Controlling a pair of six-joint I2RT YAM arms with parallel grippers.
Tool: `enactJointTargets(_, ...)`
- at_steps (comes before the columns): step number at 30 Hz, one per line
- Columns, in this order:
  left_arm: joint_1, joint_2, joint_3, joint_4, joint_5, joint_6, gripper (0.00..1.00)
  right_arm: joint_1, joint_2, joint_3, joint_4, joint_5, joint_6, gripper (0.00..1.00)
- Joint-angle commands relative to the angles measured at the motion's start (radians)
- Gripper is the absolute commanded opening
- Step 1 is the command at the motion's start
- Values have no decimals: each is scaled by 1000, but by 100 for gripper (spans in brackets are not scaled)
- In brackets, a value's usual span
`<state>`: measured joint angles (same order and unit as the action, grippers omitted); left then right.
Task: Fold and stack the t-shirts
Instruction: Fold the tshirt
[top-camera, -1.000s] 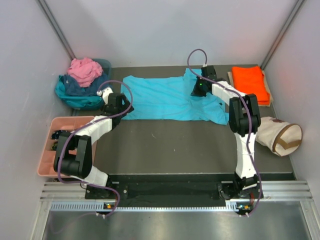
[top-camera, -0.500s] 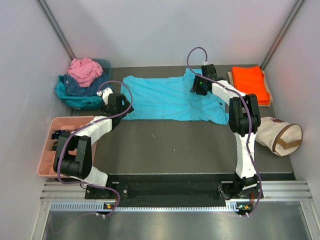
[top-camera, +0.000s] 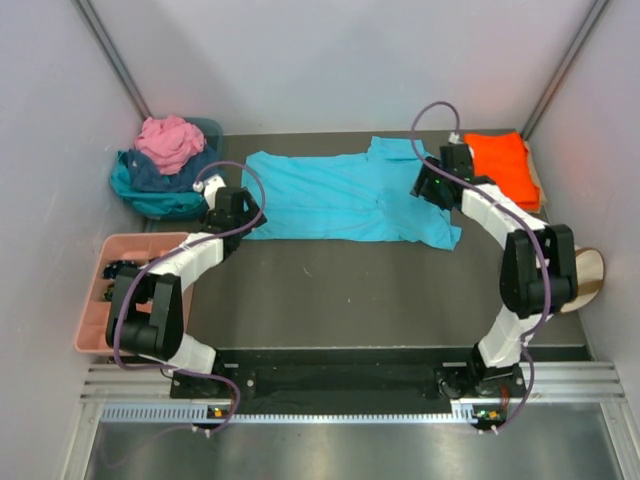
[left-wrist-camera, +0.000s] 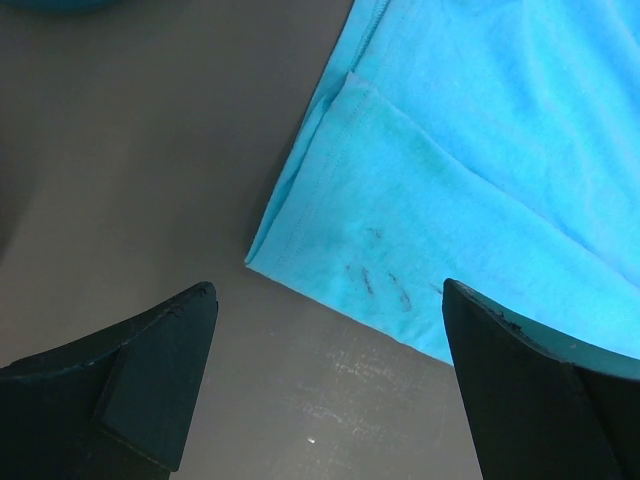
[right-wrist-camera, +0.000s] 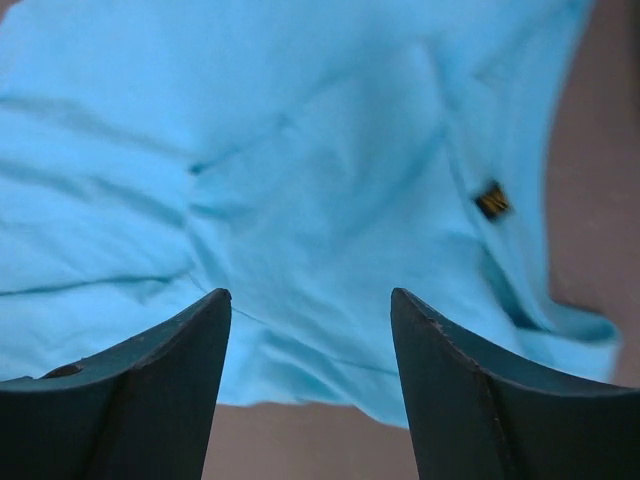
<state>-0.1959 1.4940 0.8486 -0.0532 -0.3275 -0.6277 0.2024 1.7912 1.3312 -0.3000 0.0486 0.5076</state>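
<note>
A bright turquoise t-shirt (top-camera: 340, 195) lies spread across the back of the table, also filling the left wrist view (left-wrist-camera: 480, 150) and the right wrist view (right-wrist-camera: 300, 170). A folded orange t-shirt (top-camera: 503, 165) rests at the back right. Pink, navy and teal t-shirts (top-camera: 165, 165) sit heaped at the back left. My left gripper (top-camera: 228, 208) hovers open over the turquoise shirt's near left corner (left-wrist-camera: 325, 295). My right gripper (top-camera: 432, 182) hangs open above the shirt's right part (right-wrist-camera: 310, 295), holding nothing.
A pink tray (top-camera: 95, 330) with small items sits at the left edge. A cream canvas bag (top-camera: 585, 275) lies at the right, partly behind my right arm. Grey walls close in the back and both sides.
My right gripper opened, let go of the turquoise shirt and swung right toward the orange shirt. The shirt's right part now lies flatter. The left arm stayed put.
</note>
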Motion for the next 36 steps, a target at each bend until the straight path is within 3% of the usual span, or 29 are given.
enactJointTargets(1,1,-6,-9,23,21,6,98,-87,-142,-176,13,-6,54,66)
enactJointTargets(10,1,-14,-23,32,25,6,98,-89,-271,-337,-28,45,55,69)
enactJointTargets(27,1,-17,-23,21,21,8,99,-132,-216,-377,-11,82,45,68)
enactJointTargets(36,1,-37,-39,3,-16,11,99,-132,-207,-403,5,59,46,57)
